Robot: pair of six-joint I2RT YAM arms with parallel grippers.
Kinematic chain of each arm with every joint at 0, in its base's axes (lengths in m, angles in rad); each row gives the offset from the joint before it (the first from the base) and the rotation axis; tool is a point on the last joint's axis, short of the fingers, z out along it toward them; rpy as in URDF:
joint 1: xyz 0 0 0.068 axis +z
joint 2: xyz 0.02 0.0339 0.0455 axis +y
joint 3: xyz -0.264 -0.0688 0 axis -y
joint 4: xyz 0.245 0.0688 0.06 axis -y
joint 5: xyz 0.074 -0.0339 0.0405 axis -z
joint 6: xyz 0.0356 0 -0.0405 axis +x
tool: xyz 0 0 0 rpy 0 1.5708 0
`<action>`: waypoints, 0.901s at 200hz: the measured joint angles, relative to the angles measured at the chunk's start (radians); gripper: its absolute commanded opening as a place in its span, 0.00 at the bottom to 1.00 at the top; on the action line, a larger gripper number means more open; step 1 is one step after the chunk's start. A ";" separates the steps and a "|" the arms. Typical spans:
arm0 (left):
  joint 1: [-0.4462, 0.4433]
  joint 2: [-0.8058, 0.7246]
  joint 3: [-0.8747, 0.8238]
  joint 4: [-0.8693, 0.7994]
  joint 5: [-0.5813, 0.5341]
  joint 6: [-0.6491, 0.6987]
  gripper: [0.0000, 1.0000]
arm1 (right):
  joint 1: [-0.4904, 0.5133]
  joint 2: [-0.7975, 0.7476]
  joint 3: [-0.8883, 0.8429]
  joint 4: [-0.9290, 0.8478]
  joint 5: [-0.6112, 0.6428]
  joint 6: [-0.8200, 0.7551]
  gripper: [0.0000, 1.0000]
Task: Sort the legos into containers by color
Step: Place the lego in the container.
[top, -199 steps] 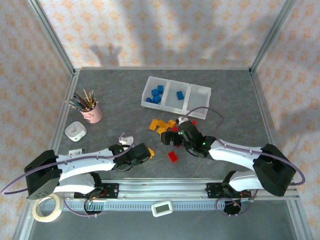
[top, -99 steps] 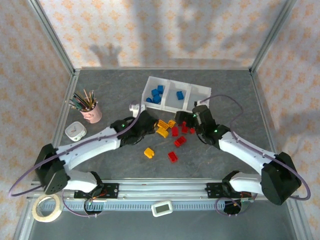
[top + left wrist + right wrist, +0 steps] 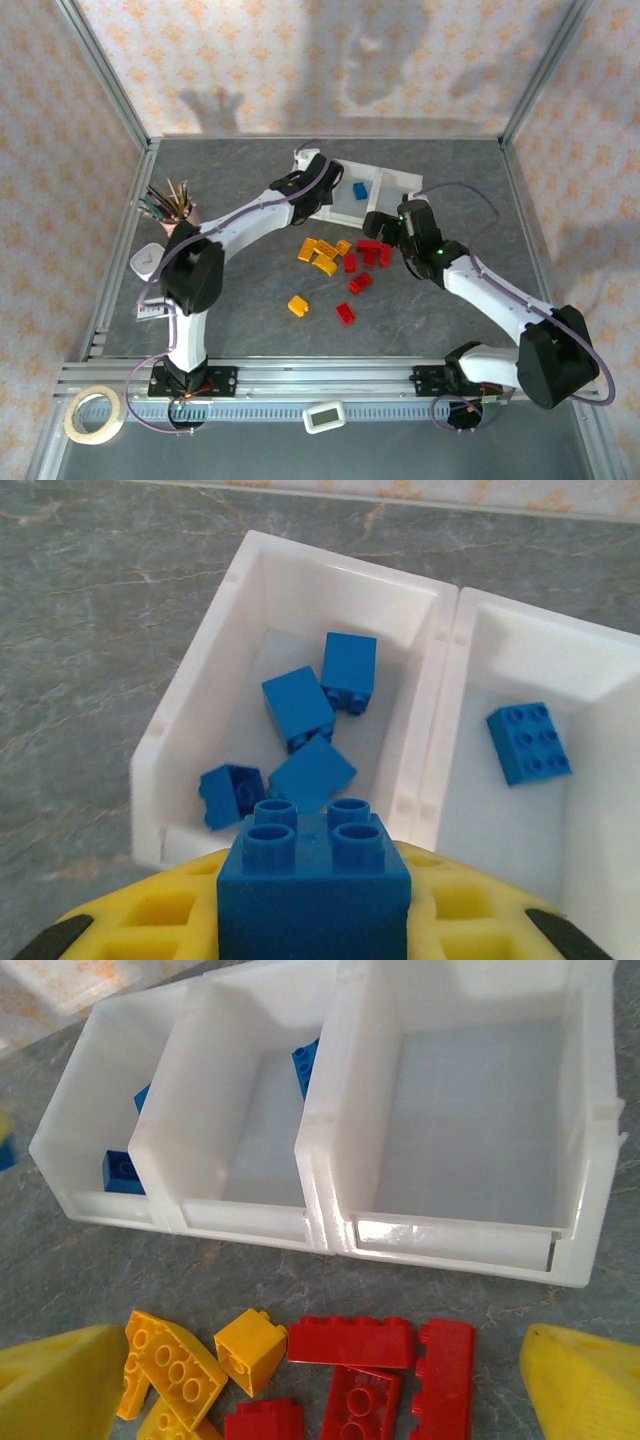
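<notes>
While the left gripper [image 3: 316, 912] clamps one blue lego [image 3: 314, 878] above four others [image 3: 298, 708], the right gripper [image 3: 320, 1385] gapes.

Bright, even light, soft grey shadows on back wall [image 3: 380, 60]; small glare on containers [image 3: 400, 1232], sharp focus

Free room above rt compartment [image 3: 470, 1130]; red legos [image 3: 350, 1342] just in front.

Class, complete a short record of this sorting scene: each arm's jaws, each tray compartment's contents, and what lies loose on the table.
Left gripper: jaws shut on a blue brick, at the left compartment
Right gripper: jaws open, held high near the red bricks
Left compartment: four blue bricks
Middle compartment: one blue brick
Right compartment: no bricks
Loose on table: red bricks, yellow-orange bricks
</notes>
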State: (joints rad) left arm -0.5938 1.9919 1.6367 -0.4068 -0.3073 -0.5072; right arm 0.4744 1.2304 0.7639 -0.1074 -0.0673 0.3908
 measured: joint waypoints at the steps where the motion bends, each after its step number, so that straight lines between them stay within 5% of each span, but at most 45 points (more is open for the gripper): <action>1: 0.001 0.005 0.003 0.000 0.000 0.001 0.10 | 0.000 0.001 0.001 0.000 0.000 0.000 1.00; 58: 0.089 0.164 0.077 0.013 0.019 0.024 0.14 | 0.000 0.009 0.010 -0.011 -0.011 -0.021 1.00; 124: 0.095 0.190 0.136 0.030 0.049 0.051 0.54 | 0.000 0.024 0.039 -0.028 -0.010 -0.039 1.00; 180: 0.099 0.182 0.129 0.033 0.065 0.064 0.55 | 0.000 0.094 0.116 -0.037 -0.006 -0.060 1.00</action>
State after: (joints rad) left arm -0.4946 2.1738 1.7653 -0.3740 -0.2424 -0.4435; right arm 0.4747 1.3243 0.8799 -0.1444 -0.0734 0.3313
